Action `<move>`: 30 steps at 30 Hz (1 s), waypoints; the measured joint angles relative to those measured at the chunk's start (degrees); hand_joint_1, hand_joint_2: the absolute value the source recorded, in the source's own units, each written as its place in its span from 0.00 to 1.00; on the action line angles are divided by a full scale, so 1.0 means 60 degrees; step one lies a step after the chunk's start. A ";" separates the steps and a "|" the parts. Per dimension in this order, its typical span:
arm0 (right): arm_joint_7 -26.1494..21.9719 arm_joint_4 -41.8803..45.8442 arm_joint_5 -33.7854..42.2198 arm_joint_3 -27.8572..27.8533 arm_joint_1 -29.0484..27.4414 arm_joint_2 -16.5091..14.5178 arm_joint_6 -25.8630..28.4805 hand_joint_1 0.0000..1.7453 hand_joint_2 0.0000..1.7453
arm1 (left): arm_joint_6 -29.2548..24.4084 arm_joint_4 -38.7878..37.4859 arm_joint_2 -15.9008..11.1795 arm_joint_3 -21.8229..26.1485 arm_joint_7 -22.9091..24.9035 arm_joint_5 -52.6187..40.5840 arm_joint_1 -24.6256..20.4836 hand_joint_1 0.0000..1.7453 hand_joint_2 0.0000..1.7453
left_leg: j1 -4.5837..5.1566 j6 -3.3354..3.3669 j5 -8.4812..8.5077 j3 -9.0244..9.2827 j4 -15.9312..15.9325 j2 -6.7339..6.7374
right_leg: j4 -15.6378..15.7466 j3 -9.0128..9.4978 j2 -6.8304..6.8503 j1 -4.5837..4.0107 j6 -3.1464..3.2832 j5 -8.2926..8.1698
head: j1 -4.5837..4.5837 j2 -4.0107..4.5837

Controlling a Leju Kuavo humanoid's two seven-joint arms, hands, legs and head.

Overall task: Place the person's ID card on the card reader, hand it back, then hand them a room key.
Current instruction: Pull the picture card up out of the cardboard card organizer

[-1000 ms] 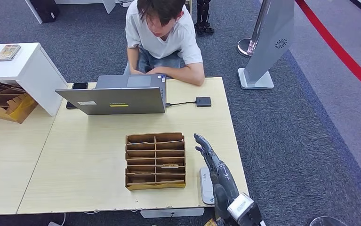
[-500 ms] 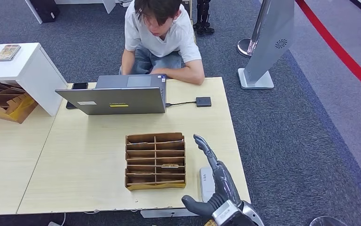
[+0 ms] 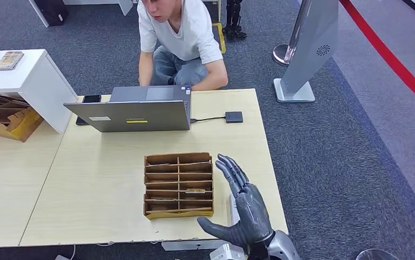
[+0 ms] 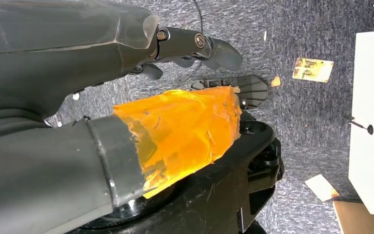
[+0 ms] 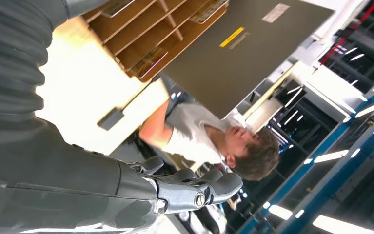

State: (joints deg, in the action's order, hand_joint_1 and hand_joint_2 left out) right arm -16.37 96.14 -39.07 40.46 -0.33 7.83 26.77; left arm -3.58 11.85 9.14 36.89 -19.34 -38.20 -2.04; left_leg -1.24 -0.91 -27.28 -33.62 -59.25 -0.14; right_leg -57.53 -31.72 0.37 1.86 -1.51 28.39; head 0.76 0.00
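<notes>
My right hand [image 3: 243, 208] hovers palm down over the table's front right corner, fingers spread toward the person, with nothing in it. In the right wrist view the right hand [image 5: 185, 187] is likewise bare. The black card reader [image 3: 234, 117] lies at the far right of the table, cabled to the laptop [image 3: 134, 115]. A wooden slotted organizer [image 3: 178, 184] stands just left of my right hand, with a key card [image 3: 195, 190] in one slot. The person [image 3: 180, 38] sits or crouches behind the laptop. My left hand [image 4: 194, 46] hangs over the carpet and holds nothing.
A white side table [image 3: 26, 81] and a cardboard box [image 3: 5, 119] stand at the left. A phone [image 3: 89, 99] lies beside the laptop. A grey kiosk stand [image 3: 308, 49] is at the back right. Carpet runs along the table's right edge.
My right hand has rolled palm down and shifted slightly left, thumb now out toward the organizer. The person has straightened up and moved left behind the laptop.
</notes>
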 joint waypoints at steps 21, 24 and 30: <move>0.1124 -0.1049 -0.1807 0.0819 0.0600 0.0471 0.0723 0.01 1.00 | -0.0007 0.0000 -0.0004 0.0000 0.0033 -0.0213 0.0000 0.00 0.00 | 0.0000 0.0000 0.0000 0.0000 0.0000 -0.0001 | 0.0000 0.0000 0.0001 0.0000 0.0000 0.0000 | 0.0000 0.0000; 0.1187 -0.1140 -0.1855 0.0854 0.0633 0.0482 0.0713 0.03 1.00 | -0.0007 0.0000 -0.0005 0.0000 0.0033 -0.0234 0.0000 0.00 0.00 | 0.0000 0.0000 0.0000 0.0000 0.0000 -0.0001 | 0.0000 0.0000 0.0001 0.0000 0.0000 0.0000 | 0.0001 0.0000; 0.1224 -0.1309 -0.1871 0.0921 0.0704 0.0491 0.0701 0.09 1.00 | -0.0003 0.0000 -0.0009 0.0000 0.0033 -0.0291 -0.0001 0.00 0.00 | 0.0000 0.0000 0.0000 0.0000 0.0000 -0.0001 | 0.0000 0.0000 0.0001 0.0000 0.0000 0.0000 | 0.0001 0.0000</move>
State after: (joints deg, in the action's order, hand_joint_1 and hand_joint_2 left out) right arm -9.02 88.28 -50.29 45.99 3.90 10.78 30.98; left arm -3.60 11.85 9.08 36.89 -19.15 -39.95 -2.05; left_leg -1.24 -0.91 -27.28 -33.62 -59.25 -0.14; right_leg -57.53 -31.72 0.37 1.86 -1.51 28.39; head 0.76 0.00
